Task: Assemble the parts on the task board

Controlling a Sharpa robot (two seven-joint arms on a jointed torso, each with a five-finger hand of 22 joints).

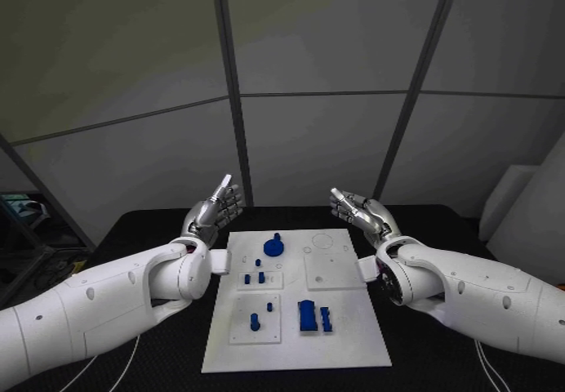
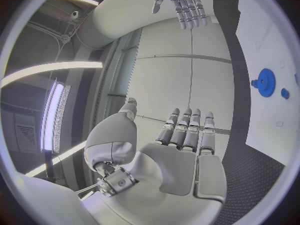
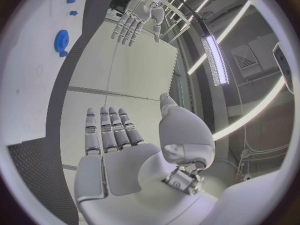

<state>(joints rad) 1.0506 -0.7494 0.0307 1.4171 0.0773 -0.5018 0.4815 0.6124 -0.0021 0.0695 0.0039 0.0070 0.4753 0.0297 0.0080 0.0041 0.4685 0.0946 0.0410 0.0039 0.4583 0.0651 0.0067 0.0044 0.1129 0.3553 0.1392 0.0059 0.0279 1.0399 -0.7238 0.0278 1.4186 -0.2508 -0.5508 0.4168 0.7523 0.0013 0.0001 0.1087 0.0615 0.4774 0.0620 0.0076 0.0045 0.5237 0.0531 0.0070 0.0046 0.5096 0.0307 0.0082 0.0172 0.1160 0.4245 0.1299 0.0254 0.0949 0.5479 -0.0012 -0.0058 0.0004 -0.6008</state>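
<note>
Head view shows the left hand (image 1: 215, 206) raised over the far left part of the black table (image 1: 141, 229), just beyond the far left corner of the task board (image 1: 295, 347). Its fingers are straight and spread, holding nothing; the left wrist view confirms the flat, bare palm (image 2: 181, 150).

Moving right, the white task board lies in the middle of the table, lengthwise away from the robot. On its far part sits a round blue gear-like part (image 1: 273, 245), also seen in the left wrist view (image 2: 265, 81) and the right wrist view (image 3: 61, 40). Nearer, two small blue pegs (image 1: 255, 278) stand on a raised oblong plate. Closer still, another small blue part (image 1: 255, 322) stands on the near left plate, and beside it to the right a taller blue block (image 1: 309, 315) stands with a thin blue piece (image 1: 326, 318) next to it.

Further right, the right hand (image 1: 362, 212) hovers just past the board's far right corner, fingers extended and apart, gripping nothing; the right wrist view shows its palm (image 3: 115, 150) bare too.
</note>
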